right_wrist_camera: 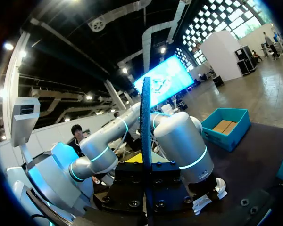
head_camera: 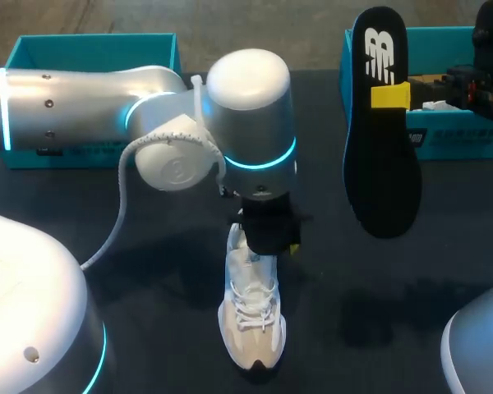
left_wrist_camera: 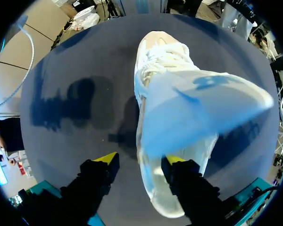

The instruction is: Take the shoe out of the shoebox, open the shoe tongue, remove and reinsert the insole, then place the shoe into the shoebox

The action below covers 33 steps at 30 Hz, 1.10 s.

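Note:
A white sneaker [head_camera: 251, 316] lies on the dark table, toe toward the front edge. My left gripper [head_camera: 264, 240] hovers over its heel end. In the left wrist view this gripper [left_wrist_camera: 140, 159] stands open: one fingertip [left_wrist_camera: 173, 160] is over the shoe's opening, the other [left_wrist_camera: 108, 158] over bare table beside the shoe [left_wrist_camera: 165, 61]. The pale tongue [left_wrist_camera: 203, 103] is raised and blurred, close to the camera. My right gripper [right_wrist_camera: 146, 165] is shut on the black insole [head_camera: 382, 139], holding it upright in the air at the right; the insole [right_wrist_camera: 145, 122] shows edge-on between the fingers.
A teal shoebox [head_camera: 41, 51] stands at the back left behind my left arm. A second teal box [head_camera: 456, 138] stands at the back right, behind the held insole. Bare dark table [head_camera: 370, 304] lies to the right of the shoe.

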Each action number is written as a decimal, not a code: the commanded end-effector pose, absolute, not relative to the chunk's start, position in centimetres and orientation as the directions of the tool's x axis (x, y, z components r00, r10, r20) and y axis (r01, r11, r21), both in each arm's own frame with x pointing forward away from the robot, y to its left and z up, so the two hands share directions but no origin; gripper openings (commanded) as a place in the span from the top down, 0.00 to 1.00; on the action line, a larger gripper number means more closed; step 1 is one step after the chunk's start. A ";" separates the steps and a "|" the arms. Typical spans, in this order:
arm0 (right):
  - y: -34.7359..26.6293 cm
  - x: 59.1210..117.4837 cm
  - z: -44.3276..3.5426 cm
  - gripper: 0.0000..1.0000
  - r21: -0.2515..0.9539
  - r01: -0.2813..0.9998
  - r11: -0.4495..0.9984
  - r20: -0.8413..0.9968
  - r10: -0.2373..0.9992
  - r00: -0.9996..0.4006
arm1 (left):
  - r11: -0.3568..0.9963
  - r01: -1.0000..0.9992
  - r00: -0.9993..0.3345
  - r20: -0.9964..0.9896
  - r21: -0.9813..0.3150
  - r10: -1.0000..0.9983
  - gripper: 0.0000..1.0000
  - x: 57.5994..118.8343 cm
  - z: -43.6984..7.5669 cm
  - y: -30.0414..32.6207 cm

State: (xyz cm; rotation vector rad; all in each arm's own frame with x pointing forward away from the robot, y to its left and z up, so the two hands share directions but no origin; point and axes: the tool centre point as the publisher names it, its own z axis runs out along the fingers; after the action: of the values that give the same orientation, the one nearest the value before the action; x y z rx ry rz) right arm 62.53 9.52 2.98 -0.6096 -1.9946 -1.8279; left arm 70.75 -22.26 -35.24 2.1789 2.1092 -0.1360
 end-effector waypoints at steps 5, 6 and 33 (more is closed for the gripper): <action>9.7 62.7 2.9 1.00 0.836 0.544 0.069 0.540 0.069 -0.839 | 0.015 0.998 0.004 -0.268 0.067 0.963 0.00 71.5 -30.8 -20.1; 9.7 62.7 2.9 1.00 0.836 0.544 0.069 0.540 0.069 -0.839 | 0.017 0.997 0.004 -0.279 0.071 0.960 0.00 71.6 -30.5 -20.0; 9.7 62.7 2.9 1.00 0.836 0.544 0.069 0.540 0.069 -0.839 | 0.090 0.988 0.053 -0.817 0.127 0.574 0.00 74.9 -18.2 -14.6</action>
State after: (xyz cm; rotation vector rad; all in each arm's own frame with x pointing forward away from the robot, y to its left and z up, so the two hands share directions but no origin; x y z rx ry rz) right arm 62.53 9.51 2.98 -0.6097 -1.9945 -1.8279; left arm 75.48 -17.00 -19.35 1.7157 1.8127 -0.4972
